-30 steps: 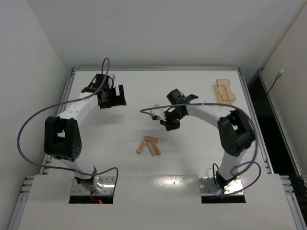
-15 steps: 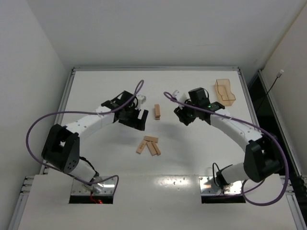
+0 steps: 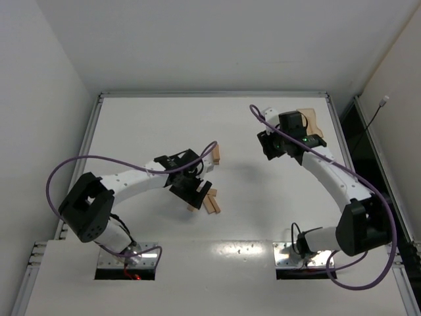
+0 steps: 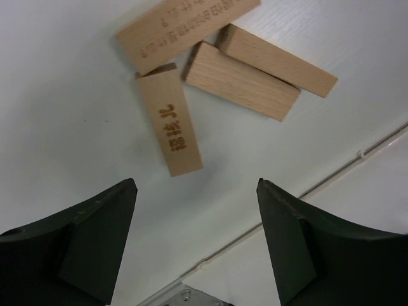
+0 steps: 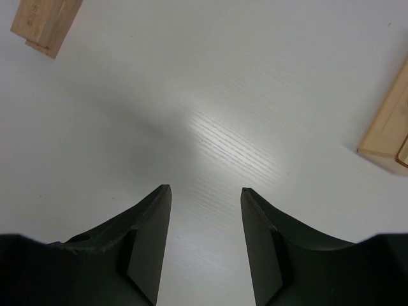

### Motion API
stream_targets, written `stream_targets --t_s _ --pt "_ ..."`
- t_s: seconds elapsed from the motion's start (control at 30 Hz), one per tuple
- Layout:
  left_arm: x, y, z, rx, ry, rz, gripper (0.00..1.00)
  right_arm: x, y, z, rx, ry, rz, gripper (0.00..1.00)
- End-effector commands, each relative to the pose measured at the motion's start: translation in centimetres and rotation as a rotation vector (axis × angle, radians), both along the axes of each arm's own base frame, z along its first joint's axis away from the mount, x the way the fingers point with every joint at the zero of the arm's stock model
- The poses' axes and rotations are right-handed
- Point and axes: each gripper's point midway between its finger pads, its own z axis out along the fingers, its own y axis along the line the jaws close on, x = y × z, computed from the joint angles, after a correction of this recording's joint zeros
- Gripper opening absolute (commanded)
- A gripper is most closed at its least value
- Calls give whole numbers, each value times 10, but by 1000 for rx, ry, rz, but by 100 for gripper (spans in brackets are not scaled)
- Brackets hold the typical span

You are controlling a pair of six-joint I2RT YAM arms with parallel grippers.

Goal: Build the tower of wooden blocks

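- My left pincer (image 4: 196, 210) has its jaws wide with nothing held. It hovers over the table (image 4: 64, 95), just short of the pile (image 3: 211, 205) of loose planks.
- The pile shows four planks in the left wrist view, lying flat with ends touching. The printed plank (image 4: 169, 124) is nearest my jaws.
- The tower (image 3: 215, 153) is a short stack just beyond the pile and apart from it.
- My right pincer (image 3: 270, 146) has its jaws partly open and empty, well off to the right of the pile.
- Risk: the printed plank touches its neighbours, so a skewed closing would likely drag them or twist it between the pads.
- Risk: my purple cable (image 3: 125, 158) arcs close to the tower, so a wrist swing on lift-off could topple it.
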Motion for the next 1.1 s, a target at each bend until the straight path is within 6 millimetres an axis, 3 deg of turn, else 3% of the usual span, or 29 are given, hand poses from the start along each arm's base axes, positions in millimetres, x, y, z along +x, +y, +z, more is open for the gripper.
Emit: stream_targets --t_s 0.0,0.23,0.63,0.73,0.83,1.07 --pt "-10 -14 -5 -22 45 -15 73 0 -5 18 48 -38 -30 45" --pt "-7 -9 -26 43 73 16 62 0 -12 13 73 -10 -40 45" --pt "13 -10 -45 121 49 39 59 2 -11 2 128 55 -33 44" --pt "26 -16 -44 131 24 56 54 1 -6 2 148 60 -14 43" --pt "27 -19 -47 134 42 53 50 1 -5 0 153 70 -9 43" --pt "31 -9 -52 180 11 78 39 1 -6 -4 145 78 -16 43"
